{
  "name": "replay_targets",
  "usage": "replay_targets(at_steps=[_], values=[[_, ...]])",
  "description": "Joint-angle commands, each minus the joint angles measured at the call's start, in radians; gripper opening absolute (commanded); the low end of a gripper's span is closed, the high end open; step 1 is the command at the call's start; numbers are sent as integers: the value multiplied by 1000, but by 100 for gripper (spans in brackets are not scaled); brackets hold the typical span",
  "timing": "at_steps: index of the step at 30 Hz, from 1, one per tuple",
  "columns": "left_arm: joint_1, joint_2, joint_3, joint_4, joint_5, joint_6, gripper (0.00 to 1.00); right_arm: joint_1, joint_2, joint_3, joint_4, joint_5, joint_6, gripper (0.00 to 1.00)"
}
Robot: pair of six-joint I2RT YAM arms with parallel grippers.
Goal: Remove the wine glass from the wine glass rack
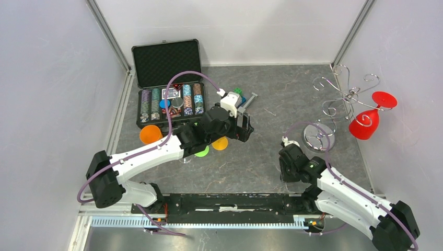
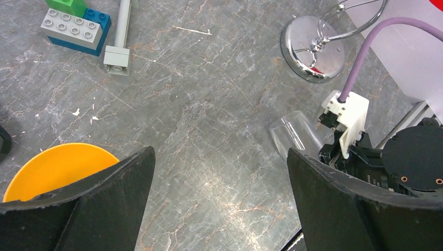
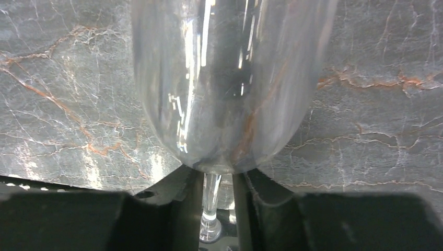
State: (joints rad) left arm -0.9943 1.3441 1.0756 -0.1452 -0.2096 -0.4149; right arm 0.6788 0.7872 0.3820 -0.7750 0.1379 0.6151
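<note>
One red glass (image 1: pixel 364 125) (bowl down) hangs on the rack (image 1: pixel 321 134).

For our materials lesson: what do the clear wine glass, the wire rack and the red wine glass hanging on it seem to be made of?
Clear wine glass: transparent and glossy, table visible through it, sharp highlights; glass or clear plastic.
Rack: polished, probably chromed metal; thin bent wire, mirror-like base.
Red wine glass: opaque, evenly coloured, smooth; likely plastic, possibly coated glass.

- The worktop (image 1: pixel 271 162) is showing grey marbling with rusty veins.
- The wine glass rack (image 1: pixel 351 97) is gleaming silver.
- The hanging wine glass (image 1: pixel 364 125) is glowing red.
- The disc (image 1: pixel 150 134) is showing orange.
</note>
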Motion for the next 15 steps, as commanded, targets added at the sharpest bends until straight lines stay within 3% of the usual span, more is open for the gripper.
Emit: replay_targets(at_steps=[1,7,15], values=[[5,-43,-2,42,-30,10,100,3,-12,-18,44,-2,21,27],[8,-56,9,35,-41,5,100,4,-61,-59,200,-15,-21,0],[32,-60,122,-59,-28,-20,100,5,-129,-51,476,1,-177,0]])
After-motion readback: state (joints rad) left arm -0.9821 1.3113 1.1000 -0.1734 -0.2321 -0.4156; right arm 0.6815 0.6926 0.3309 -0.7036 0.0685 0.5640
